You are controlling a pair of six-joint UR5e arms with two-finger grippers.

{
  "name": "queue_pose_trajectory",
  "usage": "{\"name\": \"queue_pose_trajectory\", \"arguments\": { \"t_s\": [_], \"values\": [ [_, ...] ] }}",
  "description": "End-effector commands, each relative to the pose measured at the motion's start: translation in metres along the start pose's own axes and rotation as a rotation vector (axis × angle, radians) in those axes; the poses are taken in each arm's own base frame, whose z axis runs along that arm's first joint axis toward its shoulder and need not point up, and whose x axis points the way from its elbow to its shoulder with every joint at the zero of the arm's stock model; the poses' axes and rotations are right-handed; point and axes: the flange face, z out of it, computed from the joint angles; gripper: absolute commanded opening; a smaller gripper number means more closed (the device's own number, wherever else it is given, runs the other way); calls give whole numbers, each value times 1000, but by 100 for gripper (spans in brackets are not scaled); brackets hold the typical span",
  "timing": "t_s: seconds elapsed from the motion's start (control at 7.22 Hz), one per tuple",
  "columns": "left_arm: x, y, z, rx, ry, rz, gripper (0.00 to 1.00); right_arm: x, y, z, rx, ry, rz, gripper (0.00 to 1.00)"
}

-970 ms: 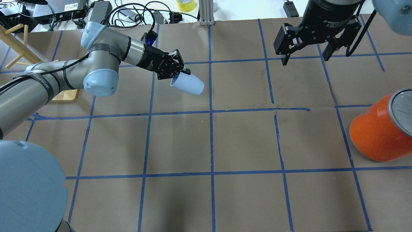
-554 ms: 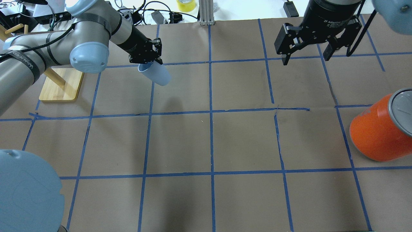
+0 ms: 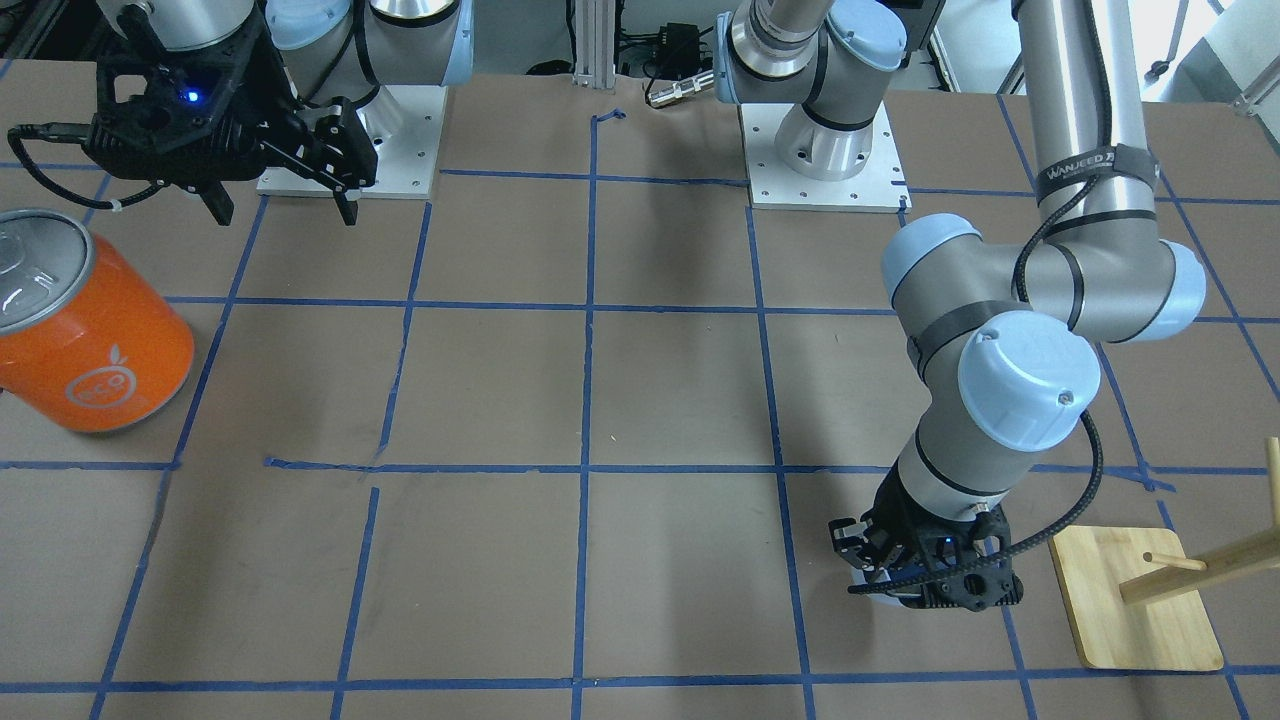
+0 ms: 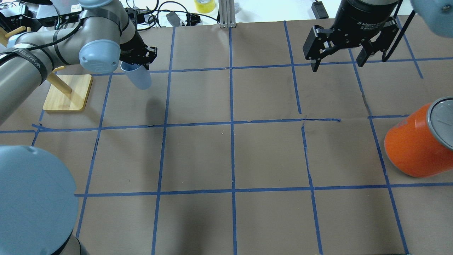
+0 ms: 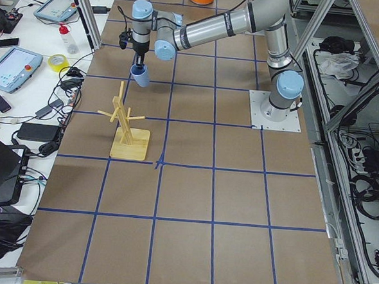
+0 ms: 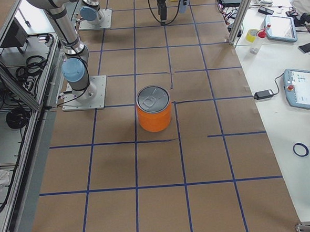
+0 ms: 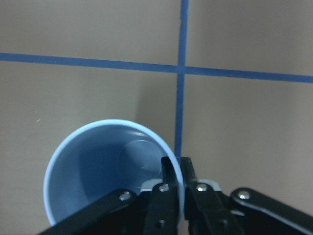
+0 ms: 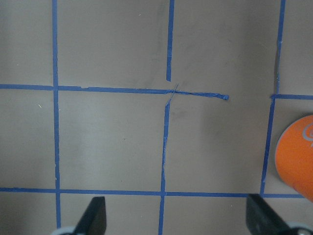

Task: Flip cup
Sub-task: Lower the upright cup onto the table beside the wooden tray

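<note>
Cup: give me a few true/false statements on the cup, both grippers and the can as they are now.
1. The left gripper has its jaws pinched on the rim of the cup, one jaw inside and one outside. True.
2. The cup hangs mouth down. False: the left wrist view looks into its open mouth and sees the bottom, so the mouth faces up.
3. The right gripper holds the orange can. False: its jaws are open and empty, apart from the can.
4. The orange can stands upright with its silver lid on top. True.
5. The cup sits on the wooden rack. False: it is in the left gripper, apart from the rack.
</note>
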Motion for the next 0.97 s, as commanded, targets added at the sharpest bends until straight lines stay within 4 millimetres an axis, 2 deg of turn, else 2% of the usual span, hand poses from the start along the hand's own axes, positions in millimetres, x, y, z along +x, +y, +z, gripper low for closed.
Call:
{"name": "queue_pose_trajectory", "arguments": {
  "t_s": [0.0, 0.14, 0.28, 0.55, 0.83],
  "values": [
    [-30, -3, 18, -5, -66, 46, 0, 0, 0, 0, -1, 0, 2, 100],
    [-37, -3, 22, -8, -52, 25, 0, 0, 1, 2, -10, 0, 1, 100],
    [-32, -3, 27, -10, 0, 16, 0, 0, 1, 2, -12, 0, 1, 100],
    [-30, 13, 41, -47, 7, 6, 0, 0, 1, 2, -12, 0, 1, 100],
    [-30, 17, 46, -15, 1, 3, 0, 0, 1, 2, -12, 0, 1, 100]
  ]
}}
